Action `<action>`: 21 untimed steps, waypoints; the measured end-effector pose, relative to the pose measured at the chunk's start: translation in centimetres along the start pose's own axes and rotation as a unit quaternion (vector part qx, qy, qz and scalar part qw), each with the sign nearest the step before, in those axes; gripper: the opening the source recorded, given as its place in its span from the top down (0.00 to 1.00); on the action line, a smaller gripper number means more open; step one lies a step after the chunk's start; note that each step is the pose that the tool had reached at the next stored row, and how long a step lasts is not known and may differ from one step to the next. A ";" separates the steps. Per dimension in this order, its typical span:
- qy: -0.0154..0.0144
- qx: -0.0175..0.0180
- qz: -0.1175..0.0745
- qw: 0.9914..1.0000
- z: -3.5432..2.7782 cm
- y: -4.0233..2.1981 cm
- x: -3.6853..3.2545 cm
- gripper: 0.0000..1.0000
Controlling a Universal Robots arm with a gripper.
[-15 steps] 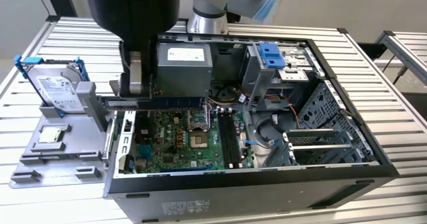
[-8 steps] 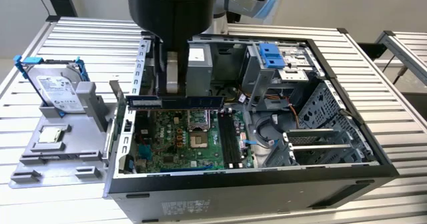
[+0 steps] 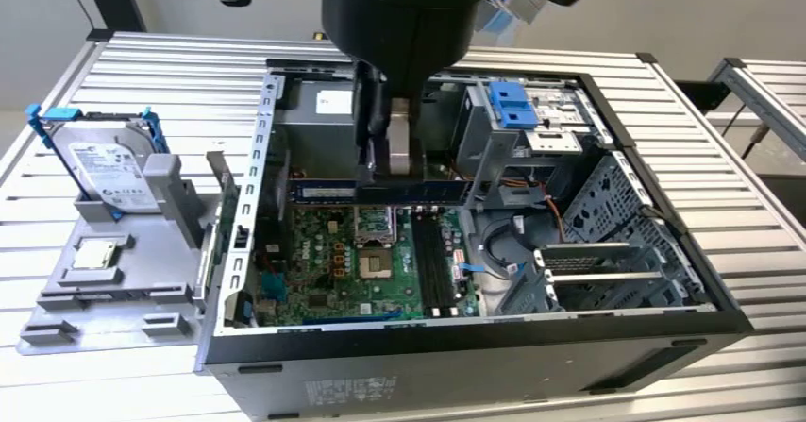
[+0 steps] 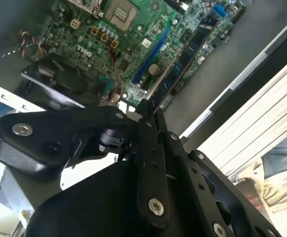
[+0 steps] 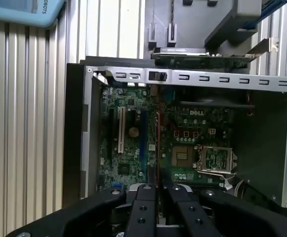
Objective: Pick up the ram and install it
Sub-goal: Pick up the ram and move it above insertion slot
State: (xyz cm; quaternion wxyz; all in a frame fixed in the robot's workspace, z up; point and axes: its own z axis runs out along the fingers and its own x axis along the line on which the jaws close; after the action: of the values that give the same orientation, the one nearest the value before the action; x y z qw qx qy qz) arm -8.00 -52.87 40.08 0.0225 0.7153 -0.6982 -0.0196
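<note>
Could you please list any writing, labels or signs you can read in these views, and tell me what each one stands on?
White mark on the motherboard: a maker's brand, left unquoted; the other board print is too small to read.
Label on the hard drive: too small to read.
Sticker on the ram, held by the gripper: too small to read.
Label on the case front: too small to read.

The ram point(image 3: 338, 192) hangs above the motherboard point(image 3: 330, 273).
</note>
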 end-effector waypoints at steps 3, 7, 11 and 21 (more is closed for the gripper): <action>0.000 0.000 0.000 1.000 -0.07 -1.23 0.03 1.00; 0.001 0.013 0.000 1.000 -0.12 -1.94 -0.02 1.00; 0.002 0.038 -0.001 0.999 -0.07 -2.26 -0.12 1.00; 0.006 0.040 -0.001 0.999 0.34 -6.29 -0.12 1.00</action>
State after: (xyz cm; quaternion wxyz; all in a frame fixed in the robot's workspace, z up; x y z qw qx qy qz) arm -1.75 -52.60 39.36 -0.0019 0.7163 -0.6977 0.0128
